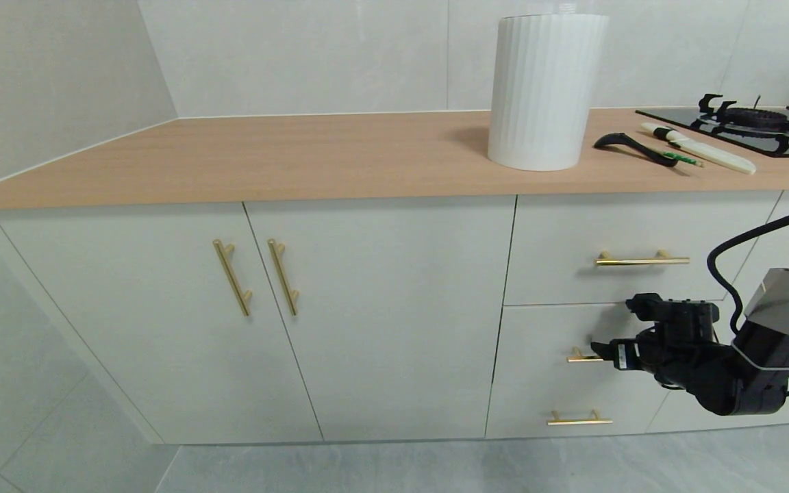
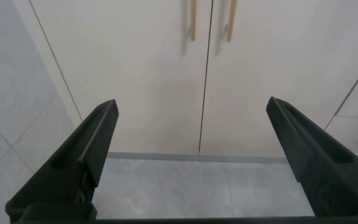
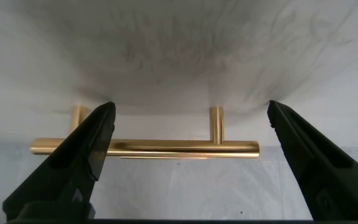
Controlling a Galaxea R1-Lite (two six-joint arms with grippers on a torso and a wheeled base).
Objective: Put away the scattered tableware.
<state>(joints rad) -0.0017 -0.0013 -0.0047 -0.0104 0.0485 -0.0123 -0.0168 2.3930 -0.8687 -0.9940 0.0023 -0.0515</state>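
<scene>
right pincer [image 3: 189,107] spread — drawer handle [image 3: 145,148] just ahead

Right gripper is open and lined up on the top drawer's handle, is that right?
Not quite. The right gripper is open, but it is lined up on the middle drawer's handle, not the top drawer's handle, which sits free above it in the head view.

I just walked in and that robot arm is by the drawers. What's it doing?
The robot's right gripper is open, right in front of the gold handle of the middle drawer, and not closed on it. The left gripper hangs open in front of the cupboard doors, holding nothing. The tableware, a black ladle and a white utensil, lies on the countertop beside a tall white container.
</scene>
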